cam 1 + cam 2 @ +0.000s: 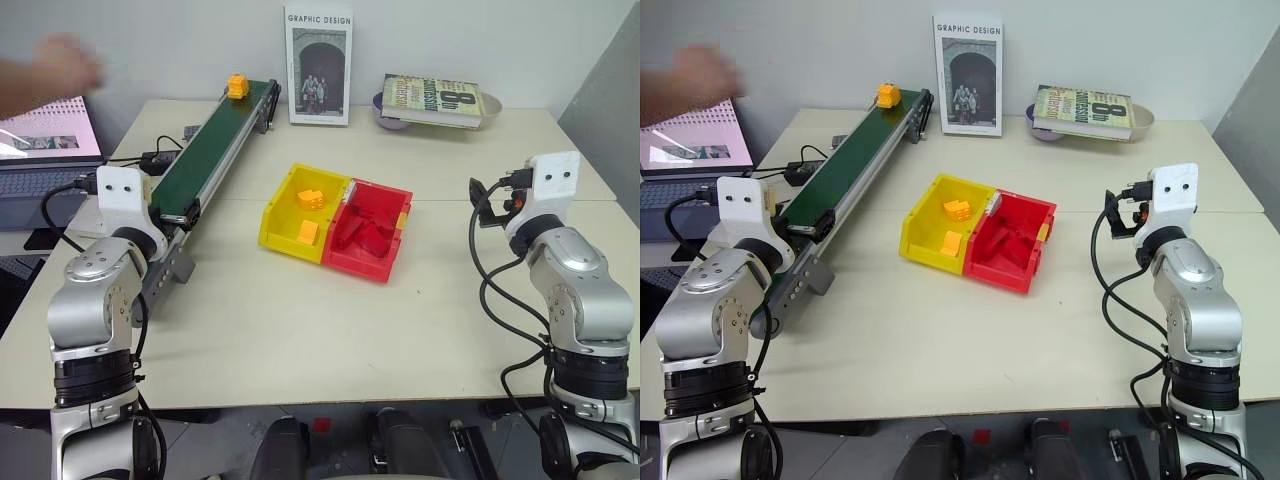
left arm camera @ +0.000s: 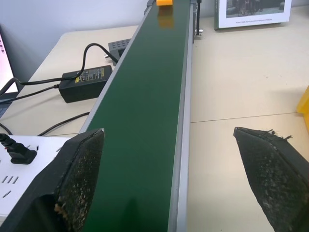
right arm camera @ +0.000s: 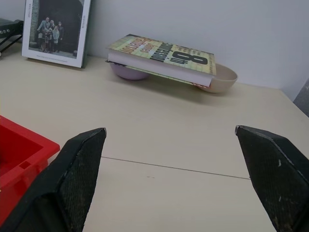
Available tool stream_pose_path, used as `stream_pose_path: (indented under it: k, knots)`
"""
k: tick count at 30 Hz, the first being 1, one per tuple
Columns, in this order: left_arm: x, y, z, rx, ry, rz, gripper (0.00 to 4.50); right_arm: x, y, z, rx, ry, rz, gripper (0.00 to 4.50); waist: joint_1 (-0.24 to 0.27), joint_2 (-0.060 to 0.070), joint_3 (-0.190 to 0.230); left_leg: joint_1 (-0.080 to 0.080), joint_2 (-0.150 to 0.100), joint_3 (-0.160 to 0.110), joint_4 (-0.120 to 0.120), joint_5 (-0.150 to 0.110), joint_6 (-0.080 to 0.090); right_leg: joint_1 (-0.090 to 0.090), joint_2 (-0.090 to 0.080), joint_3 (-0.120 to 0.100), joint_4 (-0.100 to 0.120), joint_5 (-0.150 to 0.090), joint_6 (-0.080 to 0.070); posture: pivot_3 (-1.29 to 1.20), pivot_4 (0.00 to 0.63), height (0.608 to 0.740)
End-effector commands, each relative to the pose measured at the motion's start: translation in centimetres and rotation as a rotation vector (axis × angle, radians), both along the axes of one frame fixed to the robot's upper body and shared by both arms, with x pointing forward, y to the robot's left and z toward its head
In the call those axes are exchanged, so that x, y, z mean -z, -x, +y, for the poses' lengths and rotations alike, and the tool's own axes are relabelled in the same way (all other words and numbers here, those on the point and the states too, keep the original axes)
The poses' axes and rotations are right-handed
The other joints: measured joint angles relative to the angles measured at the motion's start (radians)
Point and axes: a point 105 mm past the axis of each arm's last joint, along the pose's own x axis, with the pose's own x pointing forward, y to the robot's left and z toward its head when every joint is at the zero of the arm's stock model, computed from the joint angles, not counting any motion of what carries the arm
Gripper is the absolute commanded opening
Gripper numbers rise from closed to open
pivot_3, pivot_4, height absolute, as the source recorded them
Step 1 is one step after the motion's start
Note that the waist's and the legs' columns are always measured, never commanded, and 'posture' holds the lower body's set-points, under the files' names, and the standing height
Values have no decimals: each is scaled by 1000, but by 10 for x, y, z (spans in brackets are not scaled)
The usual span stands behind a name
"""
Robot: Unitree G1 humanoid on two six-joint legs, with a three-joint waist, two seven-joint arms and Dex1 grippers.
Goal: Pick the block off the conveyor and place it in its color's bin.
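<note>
Against the wall I'm reading one "GRAPHIC DESIGN" book (image 1: 318,63); one block (image 1: 237,86) is riding the conveyor (image 1: 215,148); left gripper (image 2: 181,181) and right gripper (image 3: 186,179) are gaping empty.

Silver arms, white wrist blocks, black cables.

**Readable text on the table**

"GRAPHIC DESIGN" is showing in dark capitals across the top of the upright book (image 1: 318,64) leaning on the wall. A large "8" is standing out on the flat book (image 3: 161,55) lying over two bowls; its other cover lettering is staying illegible.
</note>
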Motion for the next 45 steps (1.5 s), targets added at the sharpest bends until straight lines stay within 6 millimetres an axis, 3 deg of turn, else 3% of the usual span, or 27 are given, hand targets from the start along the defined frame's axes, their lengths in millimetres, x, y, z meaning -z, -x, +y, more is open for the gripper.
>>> stream_pose_path:
  k: [1, 9, 13, 20, 26, 33, 45]
  knots:
    - [-16, 4, 4, -6, -20, -60, 4457, -19, 3, -2, 6, 22, -66, 4500, 0, 0, 0, 0, 0, 0, 0, 0, 0, 0, 0, 0, 0, 0, 0, 0, 150, 740]
    - [-31, 15, 20, -53, 28, -159, 4457, -22, 0, 8, -36, 21, -72, 4500, -1, 0, 0, 0, 0, 0, 0, 0, 0, 0, 0, 0, 0, 0, 0, 0, 150, 740]
    - [-34, 17, 34, -68, 22, -167, 4457, -30, -1, 28, -195, 28, -73, 4500, -1, 0, 0, 0, 0, 0, 0, 0, 0, 0, 0, 0, 0, 0, 0, 0, 150, 740]
    - [-34, 14, 32, -20, 27, -163, 4457, -39, 0, 56, -404, 43, -72, 4500, -1, 0, 0, 0, 0, 0, 0, 0, 0, 0, 0, 0, 0, 0, 0, 0, 150, 740]
    - [-38, 10, 34, 51, 17, -139, 4457, -46, 26, 106, -816, 41, -37, 4500, 0, 0, 0, 0, 0, 0, 0, 0, 0, 0, 0, -1, 0, 0, 0, 0, 150, 740]
    - [-37, 4, 35, 107, -6, -113, 4457, -41, 54, 136, -1101, 48, 33, 4500, 0, 0, 0, 0, 1, -1, 0, 0, 0, 0, 0, -2, 0, 0, 0, 0, 150, 740]
    - [-33, -2, 43, 104, -35, -80, 4457, -39, 68, 150, -1190, 51, 50, 4500, 1, 0, 0, 0, 1, -1, 0, 0, 0, 0, -1, -2, 0, 0, 0, 0, 150, 740]
